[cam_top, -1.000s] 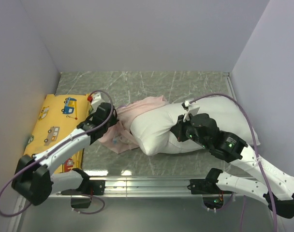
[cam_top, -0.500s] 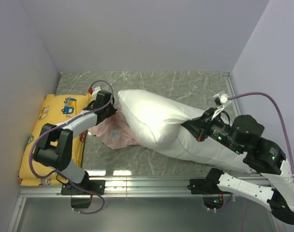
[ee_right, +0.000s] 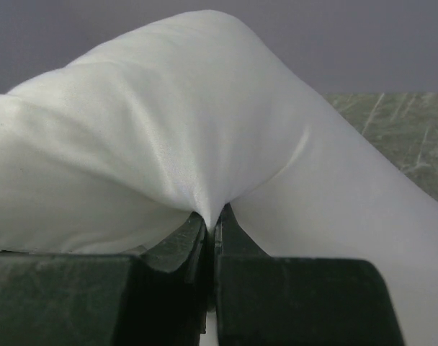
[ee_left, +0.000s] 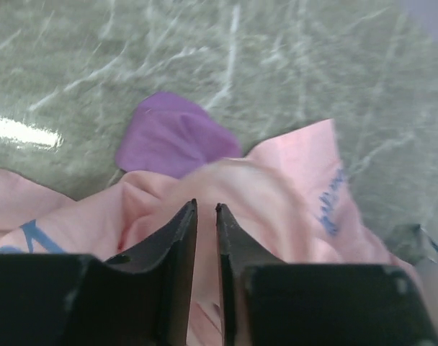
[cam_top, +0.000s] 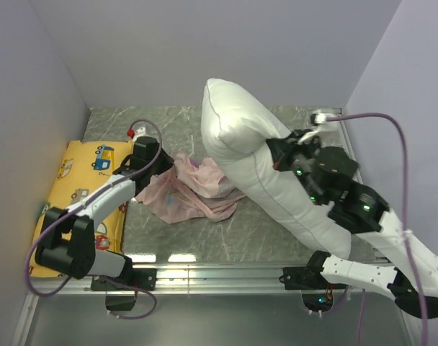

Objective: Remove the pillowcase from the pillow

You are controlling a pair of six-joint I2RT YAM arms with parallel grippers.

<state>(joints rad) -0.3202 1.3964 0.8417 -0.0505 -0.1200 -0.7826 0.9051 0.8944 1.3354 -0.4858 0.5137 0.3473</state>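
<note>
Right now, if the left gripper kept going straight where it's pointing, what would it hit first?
The pillowcase: its pale pink fabric lies bunched right ahead of the left gripper, likely touching it or nearly so, though depth is hard to judge. Past the cloth is the marbled table.

**Hidden, cropped and blurred**

From above, the right arm (cam_top: 363,209) covers the near end of the pillow (cam_top: 237,137). The fingertips of the right gripper (cam_top: 276,150) are out of sight against the white fabric. In the right wrist view those tips vanish into a pinched fold, and the pillow runs off the left and right edges.

The left gripper (cam_top: 161,169) hides its fingers under its own wrist in the top view. The left arm (cam_top: 107,198) crosses the yellow pillow (cam_top: 82,173) and covers part of its print.

The left wrist view is soft. Blue marks on the pillowcase (ee_left: 276,187) are unreadable, and the cloth is cut off at the left and bottom edges. A small dark shape (ee_left: 413,238) at the right edge cannot be identified.
</note>
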